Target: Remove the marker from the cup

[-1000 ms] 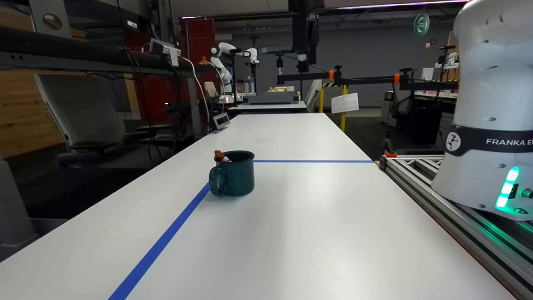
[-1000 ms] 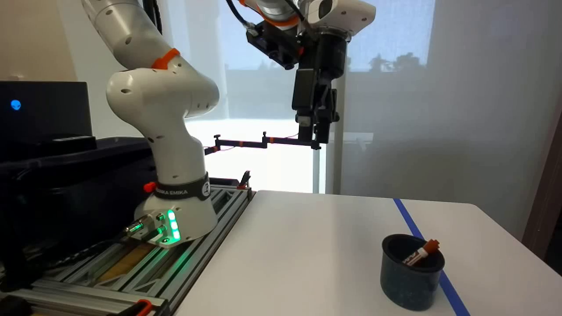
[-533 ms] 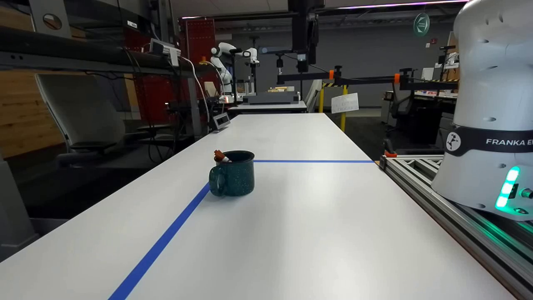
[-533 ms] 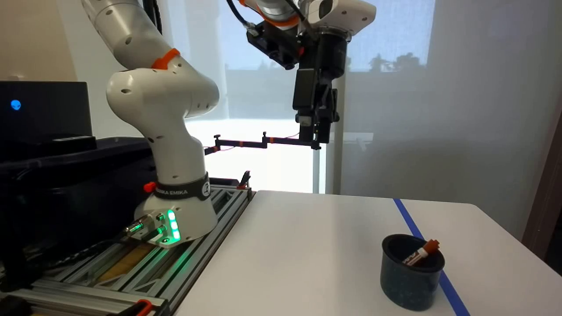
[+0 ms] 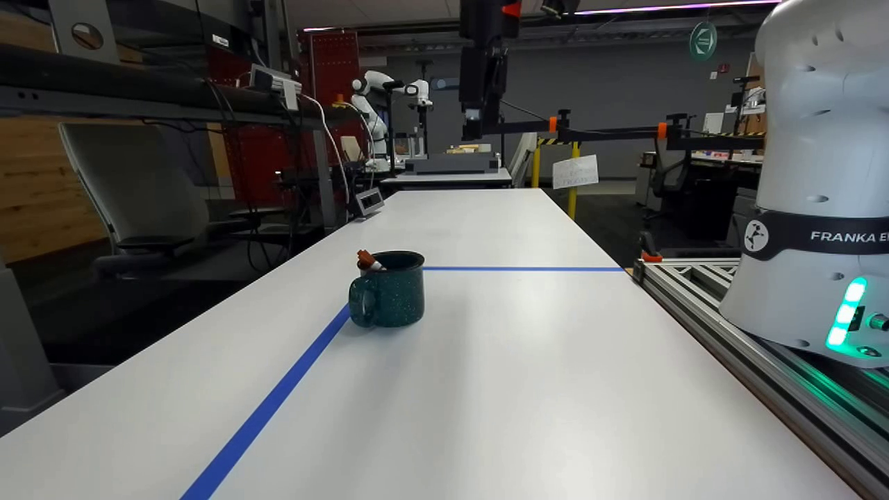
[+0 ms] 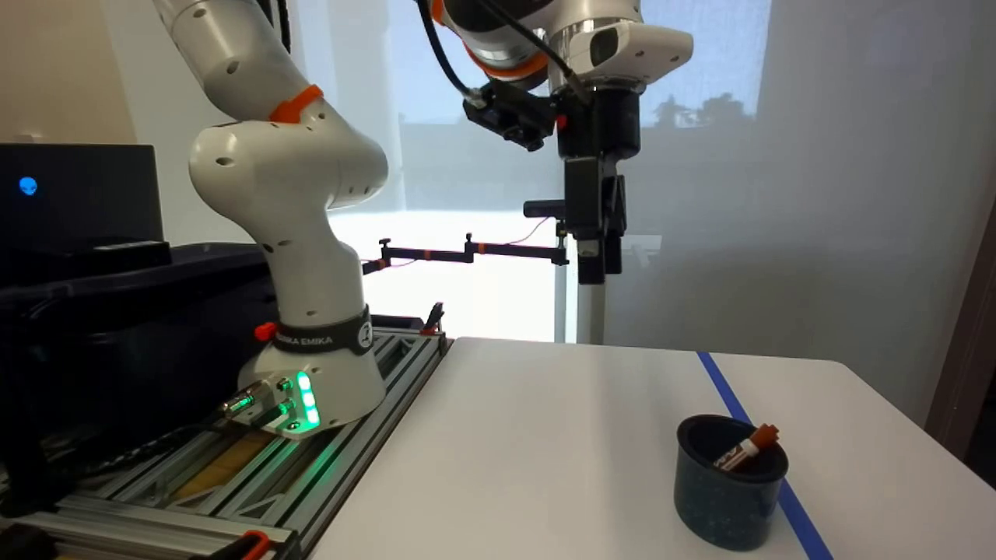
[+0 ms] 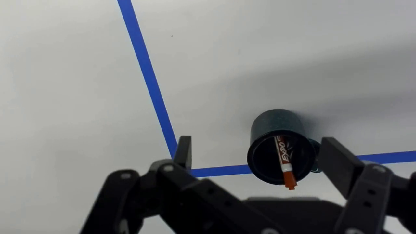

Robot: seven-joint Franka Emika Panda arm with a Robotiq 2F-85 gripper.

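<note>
The dark teal cup stands upright on the table in both exterior views (image 5: 396,300) (image 6: 724,505) and in the wrist view (image 7: 276,123). The red-brown marker leans inside it, its orange-red cap sticking out over the rim; it shows in both exterior views (image 5: 369,261) (image 6: 748,449) and in the wrist view (image 7: 283,152). The marker's lower end is hidden in the cup in the exterior views. My gripper (image 7: 261,152) is open and empty, its fingers wide apart. It hangs well above the table, short of the cup, in both exterior views (image 5: 479,123) (image 6: 601,268).
The cup stands on a white table (image 6: 529,451) near a corner of blue tape (image 7: 146,68). The cup's handle (image 5: 363,303) points sideways. A small grey device (image 5: 369,201) sits at the table's far edge. The robot base stands on a metal rail frame (image 6: 373,435).
My gripper has moved down and toward the cup over the last half second, rightward in an exterior view. The cup and marker have not moved.
</note>
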